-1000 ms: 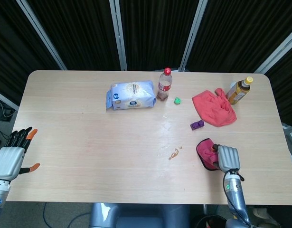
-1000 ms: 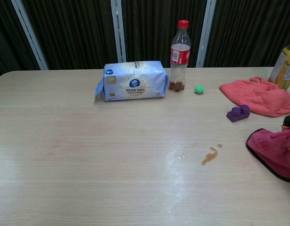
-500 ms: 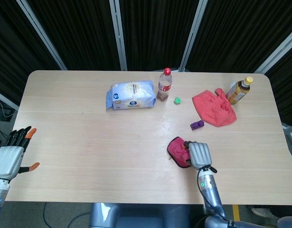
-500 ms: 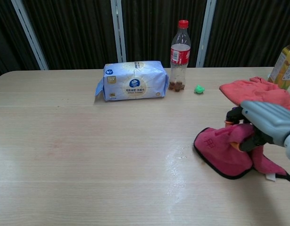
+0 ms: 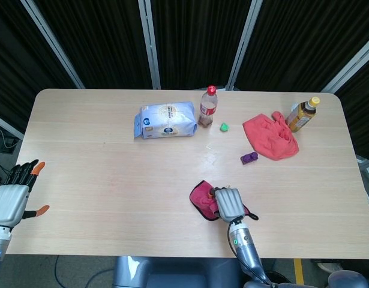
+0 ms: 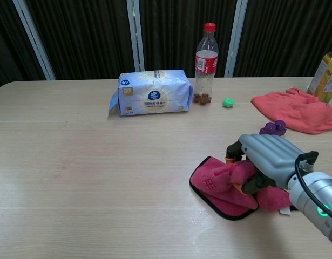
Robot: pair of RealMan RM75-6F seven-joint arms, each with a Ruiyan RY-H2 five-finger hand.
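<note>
Your right robot hand [image 6: 268,162] grips the pink cloth [image 6: 225,183] on the worktop [image 6: 101,178]; purple block [image 6: 272,128] just beyond, left robot hand [image 5: 13,195] spread, holding nothing.

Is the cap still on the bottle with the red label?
Yes, the bottle stands upright near the far edge of the table with its red cap on top, beside the blue-and-white packet.

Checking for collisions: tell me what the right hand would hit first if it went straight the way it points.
The right hand, pressing the pink cloth, points up-table; probably bare table first, then perhaps the cola bottle; depth unclear.
</note>
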